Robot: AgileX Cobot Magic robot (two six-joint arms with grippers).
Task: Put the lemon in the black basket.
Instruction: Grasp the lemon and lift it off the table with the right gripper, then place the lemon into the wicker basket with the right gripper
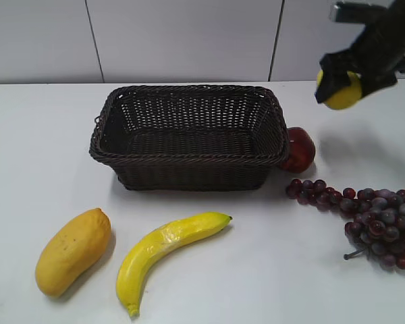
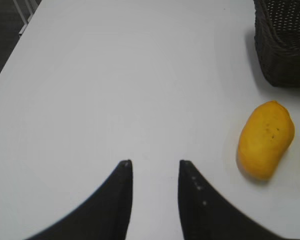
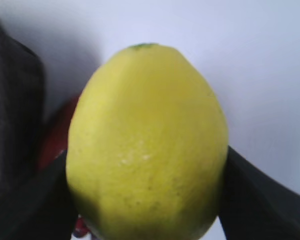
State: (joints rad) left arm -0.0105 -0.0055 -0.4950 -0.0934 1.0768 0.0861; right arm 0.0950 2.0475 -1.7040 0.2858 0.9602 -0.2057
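The bright-yellow lemon (image 1: pixel 343 93) is held in my right gripper (image 1: pixel 351 82), lifted above the table to the right of the black basket (image 1: pixel 189 158). In the right wrist view the lemon (image 3: pixel 147 145) fills the frame between the two black fingers (image 3: pixel 147 195). The dark woven basket stands at the table's middle and looks empty; its corner shows in the left wrist view (image 2: pixel 285 45) and its edge in the right wrist view (image 3: pixel 12 115). My left gripper (image 2: pixel 155 165) is open and empty over bare white table, out of the exterior view.
A red apple (image 1: pixel 298 150) sits against the basket's right end, below the lemon. Dark grapes (image 1: pixel 371 216) lie at front right. A mango (image 1: pixel 73 251) and a banana (image 1: pixel 165 250) lie at front left. The mango (image 2: pixel 265 140) is right of my left gripper.
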